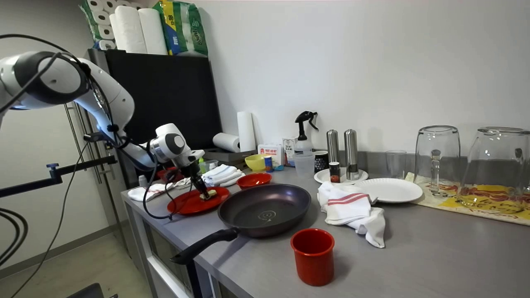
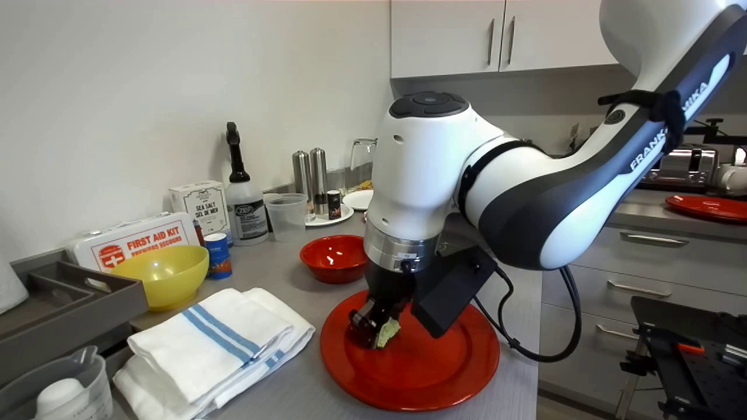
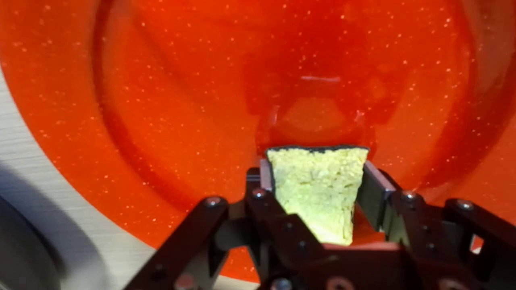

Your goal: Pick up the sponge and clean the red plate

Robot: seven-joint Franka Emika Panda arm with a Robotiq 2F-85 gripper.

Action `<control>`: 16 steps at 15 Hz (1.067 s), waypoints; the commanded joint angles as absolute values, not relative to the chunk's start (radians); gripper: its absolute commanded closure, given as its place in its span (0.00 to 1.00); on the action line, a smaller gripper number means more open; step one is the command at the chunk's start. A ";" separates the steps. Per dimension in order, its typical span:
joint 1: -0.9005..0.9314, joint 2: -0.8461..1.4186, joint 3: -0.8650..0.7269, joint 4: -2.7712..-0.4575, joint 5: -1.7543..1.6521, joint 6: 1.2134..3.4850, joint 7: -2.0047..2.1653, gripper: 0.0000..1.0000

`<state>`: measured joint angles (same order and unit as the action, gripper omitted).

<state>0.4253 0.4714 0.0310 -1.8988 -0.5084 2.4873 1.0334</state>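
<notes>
The red plate (image 2: 432, 373) lies flat on the grey counter, glossy and round, and shows in all three views. Low over its inner area, the gripper (image 3: 320, 175) is shut on the pale yellow-green sponge (image 3: 314, 189), with a finger pad on either side of it. A dark layer edges the sponge's far side in the wrist view. In an exterior view the sponge (image 1: 212, 193) appears down at the plate's surface; exact contact is hard to tell. The gripper's dark fingers partly hide the sponge in both exterior views.
A black frying pan (image 1: 265, 211) stands close beside the plate, its handle past the counter edge. Near the plate are a small red bowl (image 2: 334, 256) and folded white towels (image 2: 216, 344). A red cup (image 1: 313, 256) stands farther along. Another red plate (image 2: 709, 207) lies on a back counter.
</notes>
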 commanded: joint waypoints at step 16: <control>0.418 0.446 0.056 -1.924 -0.350 2.384 0.948 0.73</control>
<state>0.4223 0.4571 0.0703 -1.8999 -0.3533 2.4152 0.9591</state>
